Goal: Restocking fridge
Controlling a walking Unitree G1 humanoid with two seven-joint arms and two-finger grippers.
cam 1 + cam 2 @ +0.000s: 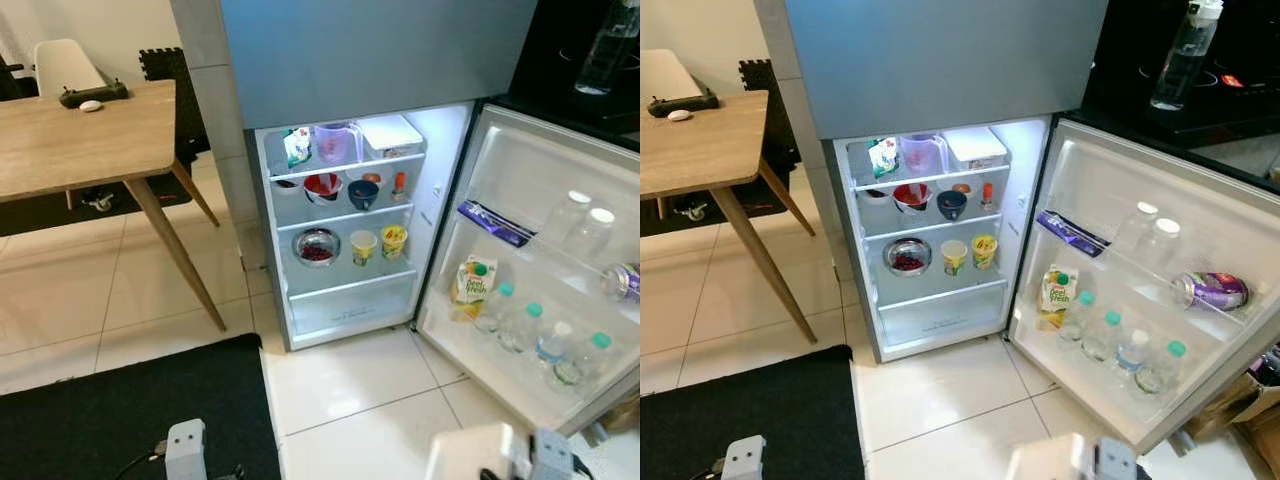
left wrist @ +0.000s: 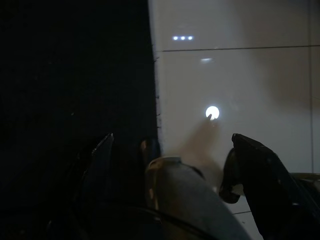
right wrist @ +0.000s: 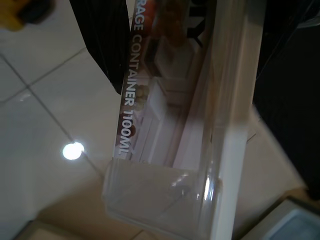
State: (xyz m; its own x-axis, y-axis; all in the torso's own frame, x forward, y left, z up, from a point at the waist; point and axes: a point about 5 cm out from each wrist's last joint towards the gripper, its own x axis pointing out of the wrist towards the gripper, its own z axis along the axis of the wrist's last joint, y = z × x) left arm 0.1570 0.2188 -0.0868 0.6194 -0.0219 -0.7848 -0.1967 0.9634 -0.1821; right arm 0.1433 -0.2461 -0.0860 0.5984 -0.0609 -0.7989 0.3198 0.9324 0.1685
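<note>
My right gripper (image 3: 190, 45) pinches a clear, boxy plastic storage container (image 3: 175, 150) low over the shiny white floor tiles (image 1: 350, 400), near the open silver fridge (image 1: 350, 60). My left gripper (image 2: 170, 155) hangs spread beside the black mat (image 1: 120, 410). Farther in, smooth round bowls sit on the fridge's shelves.

Left end effector (image 2: 170, 150) hangs with fingers spread; right end effector (image 3: 195, 45) grips something clear

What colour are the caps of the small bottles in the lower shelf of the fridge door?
The bottle caps are green, clearest in the right eye view.
</note>
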